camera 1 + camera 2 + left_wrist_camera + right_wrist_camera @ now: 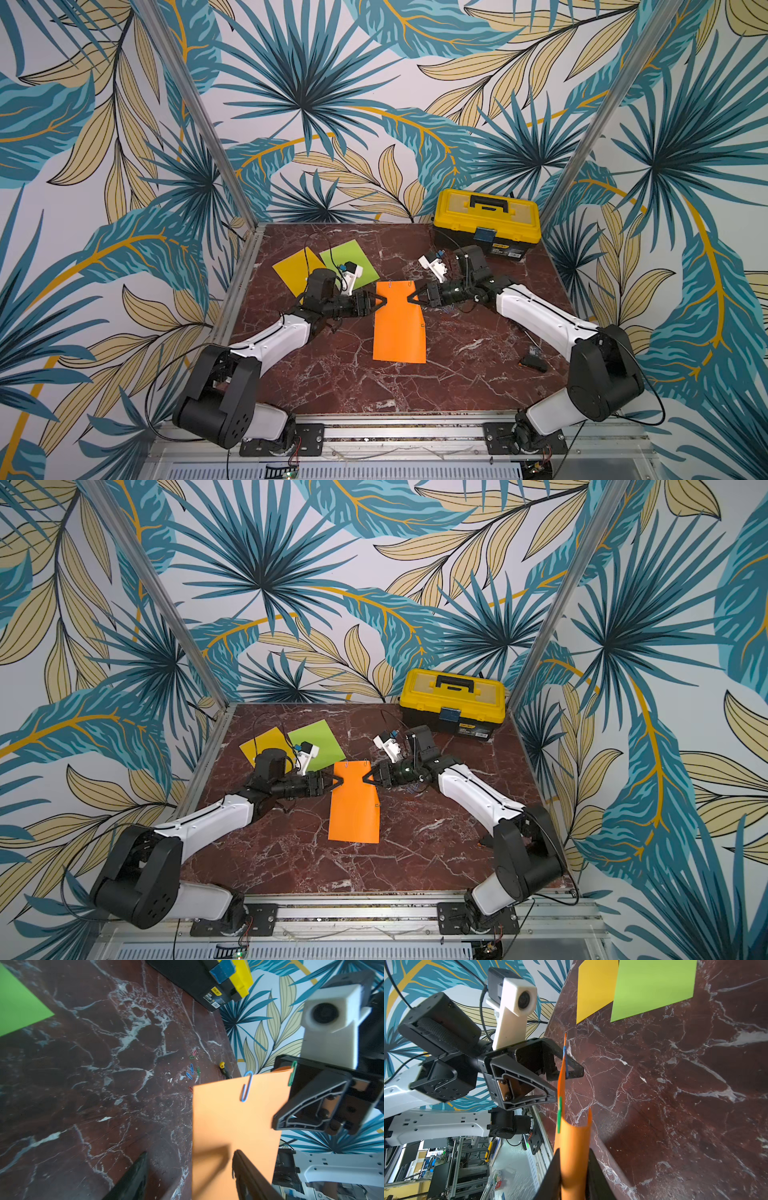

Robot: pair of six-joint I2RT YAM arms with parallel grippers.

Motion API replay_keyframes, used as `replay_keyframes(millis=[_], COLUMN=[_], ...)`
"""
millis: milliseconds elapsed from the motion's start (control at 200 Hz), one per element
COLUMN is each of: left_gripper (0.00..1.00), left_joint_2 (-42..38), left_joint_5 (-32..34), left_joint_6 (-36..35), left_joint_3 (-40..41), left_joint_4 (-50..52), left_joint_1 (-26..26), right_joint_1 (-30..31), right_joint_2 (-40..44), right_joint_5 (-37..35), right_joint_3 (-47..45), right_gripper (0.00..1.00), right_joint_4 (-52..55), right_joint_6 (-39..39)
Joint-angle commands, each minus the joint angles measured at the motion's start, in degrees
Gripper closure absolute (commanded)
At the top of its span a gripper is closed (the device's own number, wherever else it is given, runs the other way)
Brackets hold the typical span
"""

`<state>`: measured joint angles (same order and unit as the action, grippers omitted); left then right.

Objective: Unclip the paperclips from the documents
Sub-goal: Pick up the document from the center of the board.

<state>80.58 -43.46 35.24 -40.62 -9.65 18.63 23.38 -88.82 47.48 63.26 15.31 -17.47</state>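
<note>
We see the right tool (410, 298) clamping the orange document (399, 332) mid-frame, the left tool (384, 300) spread wide astride its opposite edge

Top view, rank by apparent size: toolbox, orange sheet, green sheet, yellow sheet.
1. toolbox
2. orange sheet
3. green sheet and yellow sheet: alike, both partly hidden by the left arm, so unranked.

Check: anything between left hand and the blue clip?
Nothing visible. Left hand, open, straddles the orange sheet; only bare paper lies between it and the blue clip. Right hand holds the sheet.
</note>
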Motion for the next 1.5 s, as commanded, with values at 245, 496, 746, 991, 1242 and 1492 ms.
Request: replay_keyframes(millis=[245,496,746,991,1242,1492], left_gripper=[0.43,0.56,0.66,0.71,0.8,0.93], left_joint_2=[-1.6,-2.1,-0.5,0.7,2.1,2.0], left_joint_5=[-9.7,-10.9,-12.9,-12.9,-13.1,-13.0], left_joint_6=[4.2,4.9,5.1,4.7,4.3,3.8], left_joint_3=[-1.7,-2.2,-3.1,-2.8,-2.9,-2.8], left_joint_4=[-7.7,-7.7,-7.7,-7.6,-7.7,-7.7], left_joint_1=[-0.4,-0.3,0.8,1.0,1.2,1.2], right_joint_1=[-0.1,-0.2,-0.2,-0.3,-0.3,-0.2], right_joint_2=[-0.7,-1.4,-1.5,-1.2,-1.2,-1.4], right_joint_5=[2.3,2.2,2.4,2.8,3.3,3.0], right_joint_3=[-0.8,-0.1,0.7,0.9,1.2,0.9], right_gripper=[0.79,0.79,0.79,0.79,0.79,0.79], right_joint_4=[-0.7,-0.8,-0.3,-0.5,-0.5,0.7], right_joint_6=[0.6,0.8,1.4,1.3,1.3,2.2])
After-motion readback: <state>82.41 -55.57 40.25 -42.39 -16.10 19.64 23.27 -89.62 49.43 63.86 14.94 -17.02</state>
